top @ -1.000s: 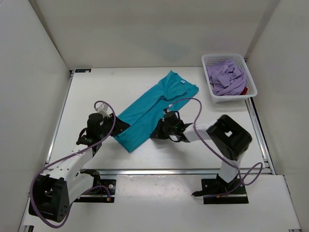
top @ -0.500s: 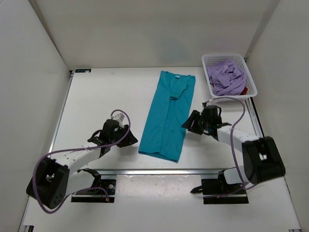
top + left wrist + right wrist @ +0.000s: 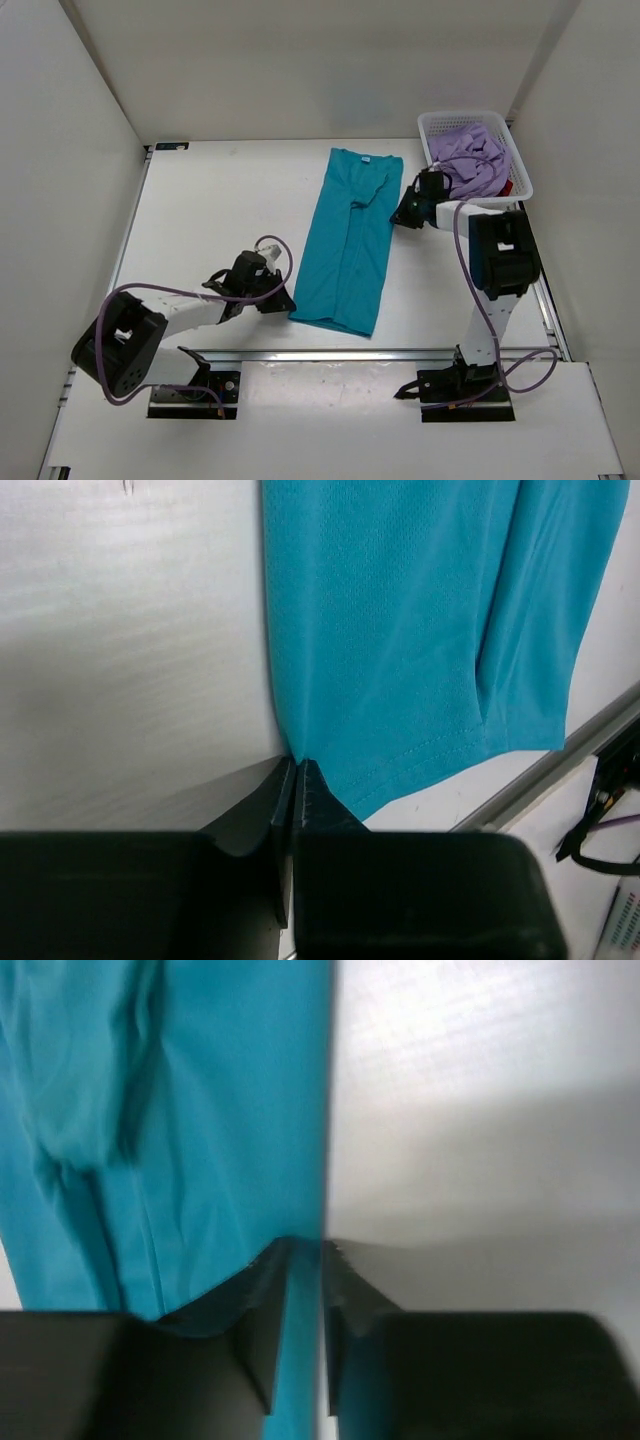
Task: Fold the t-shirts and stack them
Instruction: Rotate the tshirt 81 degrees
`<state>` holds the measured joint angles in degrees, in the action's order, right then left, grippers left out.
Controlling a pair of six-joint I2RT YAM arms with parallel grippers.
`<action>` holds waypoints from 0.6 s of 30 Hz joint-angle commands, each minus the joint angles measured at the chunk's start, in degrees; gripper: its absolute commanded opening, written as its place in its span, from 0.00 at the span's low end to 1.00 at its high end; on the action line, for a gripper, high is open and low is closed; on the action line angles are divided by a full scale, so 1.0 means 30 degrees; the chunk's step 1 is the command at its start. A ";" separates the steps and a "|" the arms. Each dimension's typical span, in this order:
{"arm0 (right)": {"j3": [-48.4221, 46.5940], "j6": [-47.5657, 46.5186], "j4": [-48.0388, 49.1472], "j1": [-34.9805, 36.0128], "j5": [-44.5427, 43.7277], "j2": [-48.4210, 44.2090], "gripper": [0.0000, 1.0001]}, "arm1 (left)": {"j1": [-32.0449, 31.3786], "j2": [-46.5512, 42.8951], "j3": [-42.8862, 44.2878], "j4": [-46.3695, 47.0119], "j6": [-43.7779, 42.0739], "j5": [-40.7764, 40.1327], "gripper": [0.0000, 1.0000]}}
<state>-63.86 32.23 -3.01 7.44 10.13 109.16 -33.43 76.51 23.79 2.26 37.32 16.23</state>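
- Three t-shirts show from above. The teal t-shirt (image 3: 352, 240) lies on the table (image 3: 220, 200) as a long strip, left of the white mesh basket (image 3: 465, 114). That basket holds the lavender t-shirt (image 3: 468, 160), with a bit of the dark red t-shirt (image 3: 507, 187) at its near corner.
- The right end effector (image 3: 400, 216) sits between the basket and the strip, at the long edge facing the basket. The left end effector (image 3: 280, 298) is well away from the basket, at the strip's opposite corner.
- Half a second earlier both end effectors stood clear of the cloth, the right one farther from the basket. The strip itself has not shifted. A full second ago it lay slanted between them.
- Left wrist view: the jaws are almost pressed together and seem to pinch the side edge of the teal cloth (image 3: 400, 610) by the hem.
- Right wrist view: a narrow slit remains between the jaws, with the edge of the teal cloth (image 3: 220, 1110) running into it. I cannot tell whether they clamp it yet.
- Judged from this, each grip should catch every layer at the edge, not only the top one. The two lifts should then go together, with the cloth kept taut so the lengthwise fold stays closed.
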 commanded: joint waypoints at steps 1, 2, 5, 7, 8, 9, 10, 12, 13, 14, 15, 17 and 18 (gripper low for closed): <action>-0.2525 -0.0811 -0.1019 0.0390 0.0810 0.1666 0.16 | -0.0050 -0.1241 -0.0984 0.0066 0.0127 0.0626 0.09; -0.2852 -0.0869 -0.1223 0.0506 0.1393 0.2249 0.13 | 0.0126 -0.1536 -0.1451 0.0124 0.0302 0.0597 0.08; -0.6271 -0.1396 -0.2335 0.1209 0.2390 0.3889 0.05 | 0.0391 -0.2824 -0.2360 -0.0078 0.0684 0.0830 0.08; -0.8291 -0.1893 -0.3767 0.1822 0.2571 0.5265 0.03 | 0.0391 -0.3471 -0.2859 0.0065 0.0889 0.0946 0.15; -0.9378 -0.2156 -0.4180 0.2058 0.2512 0.5562 0.02 | 0.0420 -0.3617 -0.2833 0.0269 0.1151 0.1122 0.22; -0.9882 -0.2304 -0.4735 0.2089 0.2425 0.5884 0.03 | 0.0421 -0.3677 -0.2949 0.0329 0.1328 0.1211 0.26; -1.0728 -0.2479 -0.5233 0.2119 0.2424 0.6090 0.06 | 0.0595 -0.3793 -0.2892 0.0272 0.1329 0.1211 0.34; -1.1234 -0.2686 -0.5647 0.2091 0.1957 0.5802 0.18 | 0.0682 -0.3911 -0.2775 -0.0020 0.1212 0.0978 0.41; -1.0944 -0.2802 -0.5562 0.2032 0.1810 0.5103 0.26 | 0.0974 -0.4115 -0.2861 0.0007 0.1154 0.1064 0.44; -1.0158 -0.2716 -0.5677 0.1944 0.1751 0.4690 0.32 | 0.1006 -0.4204 -0.2920 -0.0050 0.1328 0.1152 0.45; -0.9164 -0.2628 -0.5359 0.1856 0.1605 0.3642 0.37 | 0.1123 -0.4321 -0.2805 -0.0109 0.1242 0.0950 0.45; -0.7060 -0.2454 -0.4772 0.1739 0.1428 0.1558 0.41 | 0.1094 -0.4176 -0.2601 -0.0343 0.1096 0.0860 0.46; -0.5160 -0.2017 -0.4161 0.1738 0.1283 -0.0015 0.43 | 0.0892 -0.4146 -0.2656 -0.0373 0.1037 0.0831 0.45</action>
<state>-87.33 25.39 -16.47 14.04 15.53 120.92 -30.52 65.01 15.57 2.63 41.12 18.96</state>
